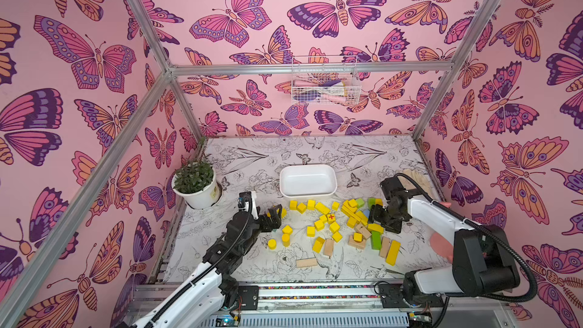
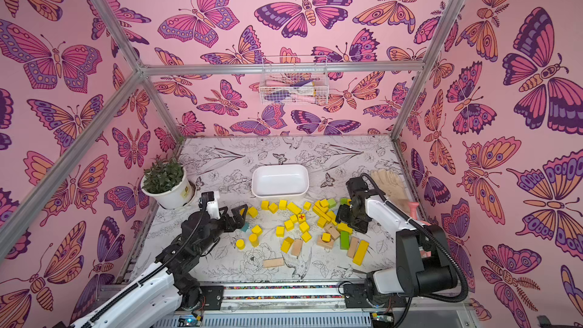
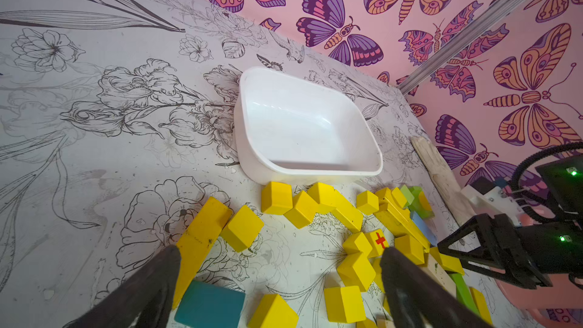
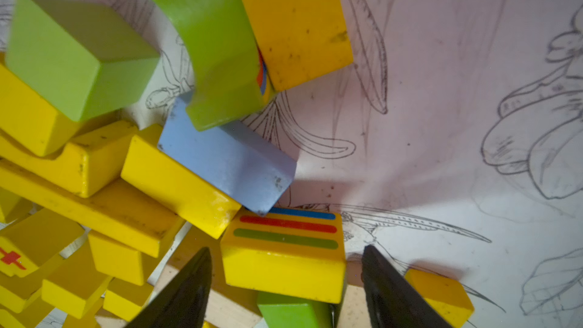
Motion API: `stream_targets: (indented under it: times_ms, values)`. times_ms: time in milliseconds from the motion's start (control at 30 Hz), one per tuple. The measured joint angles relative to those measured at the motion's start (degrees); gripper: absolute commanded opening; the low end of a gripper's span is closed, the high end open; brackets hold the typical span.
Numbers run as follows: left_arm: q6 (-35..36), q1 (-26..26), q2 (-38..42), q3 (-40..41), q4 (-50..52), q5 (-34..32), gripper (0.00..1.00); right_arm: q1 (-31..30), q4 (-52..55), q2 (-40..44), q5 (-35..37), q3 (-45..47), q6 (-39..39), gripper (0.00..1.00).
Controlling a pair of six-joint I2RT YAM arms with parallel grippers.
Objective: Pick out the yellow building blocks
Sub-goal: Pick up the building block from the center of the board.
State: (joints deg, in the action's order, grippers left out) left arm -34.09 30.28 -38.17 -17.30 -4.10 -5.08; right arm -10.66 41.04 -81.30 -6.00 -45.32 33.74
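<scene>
Yellow building blocks (image 1: 318,225) lie loose on bench (image 1: 252,159), 6 o'clock of white tub (image 1: 307,168). Right gripper (image 4: 285,249) part open, straddling striped yellow block (image 4: 284,266), gaps both sides. Left gripper (image 3: 280,249) wide open, empty. Risk: the blue block (image 4: 227,165) overlapping its edge may tumble on lift.

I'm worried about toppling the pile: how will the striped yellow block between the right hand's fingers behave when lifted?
The striped yellow block looks like painted wood with flat sides, so it should stay rigid and grip squarely. It seems perched on other blocks, and the blue block appears to touch its edge, so lifting may disturb that one. Glossy paint might slip.
</scene>
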Motion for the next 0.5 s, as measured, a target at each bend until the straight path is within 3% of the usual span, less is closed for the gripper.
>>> stream_targets:
  times_ms: [500]
  values:
    - [-1.1, -0.4, -3.7, 0.0, 0.0, 1.0, 1.00, -2.1, -0.8, -1.9, 2.1, 0.0, 0.8, 0.73]
